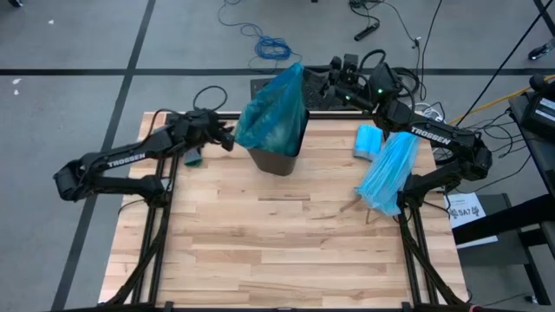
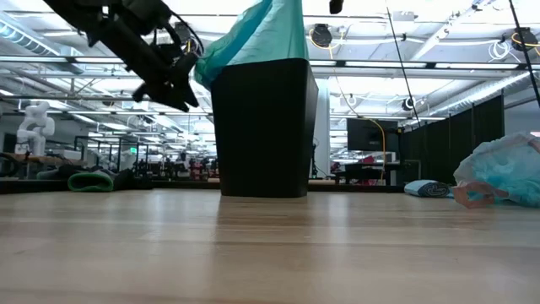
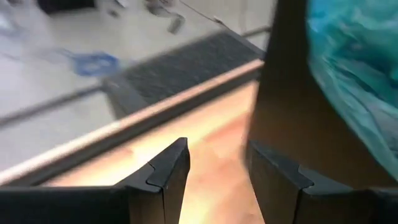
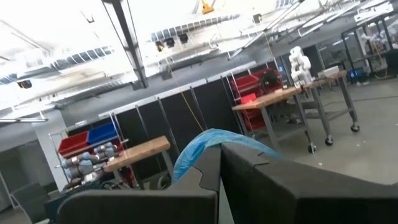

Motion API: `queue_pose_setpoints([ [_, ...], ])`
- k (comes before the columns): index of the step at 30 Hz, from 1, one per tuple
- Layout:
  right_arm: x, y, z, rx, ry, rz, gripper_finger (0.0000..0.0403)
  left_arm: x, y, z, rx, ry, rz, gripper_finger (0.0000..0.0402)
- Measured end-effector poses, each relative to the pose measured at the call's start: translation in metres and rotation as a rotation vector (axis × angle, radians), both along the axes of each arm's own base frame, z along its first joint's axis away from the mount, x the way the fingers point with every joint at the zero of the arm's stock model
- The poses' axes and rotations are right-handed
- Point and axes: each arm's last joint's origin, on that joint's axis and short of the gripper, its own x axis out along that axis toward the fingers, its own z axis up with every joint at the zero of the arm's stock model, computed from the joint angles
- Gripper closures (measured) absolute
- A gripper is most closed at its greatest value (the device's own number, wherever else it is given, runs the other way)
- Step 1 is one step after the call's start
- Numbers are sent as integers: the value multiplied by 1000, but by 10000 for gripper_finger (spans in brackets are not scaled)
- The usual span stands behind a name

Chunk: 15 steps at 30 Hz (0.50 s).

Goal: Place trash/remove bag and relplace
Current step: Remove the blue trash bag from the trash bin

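A black square bin (image 1: 277,160) stands at the table's far middle. The dark teal bag (image 1: 273,113) is drawn up out of it into a peak (image 1: 297,69) and runs out of the top of the low view (image 2: 261,25). My right gripper (image 1: 329,84) is up at that peak, shut on the plastic. My left gripper (image 1: 227,137) hovers open beside the bin's left wall (image 3: 280,93), level with the bag's lower bulge. No trash shows in or near the bin. My right gripper (image 4: 219,155) pinches the bag's gathered top between its two shut fingers; a fold of blue plastic (image 4: 196,146) sticks out past the fingertips. The bag hangs below the hold, stretched up from the bin, its lower part still inside the bin.
A paler sky-blue plastic bag (image 1: 388,173) lies along the table's right side beside a small blue roll (image 1: 368,139), with a brown scrap (image 1: 351,208) next to it. A green lump (image 1: 192,158) lies under the left arm. The near half of the table is bare wood.
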Motion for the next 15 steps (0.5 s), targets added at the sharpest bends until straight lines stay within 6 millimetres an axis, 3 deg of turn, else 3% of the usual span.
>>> queue_pose_setpoints([
  [5,1,0,-1,23,4,8,403,1,16,-12,-144,-44,-67,240],
  [12,1,0,-4,52,28,16,403,-19,55,-23,-291,-155,-104,240],
  [15,2,0,-5,56,33,15,403,-26,72,-38,-409,-198,-119,240],
])
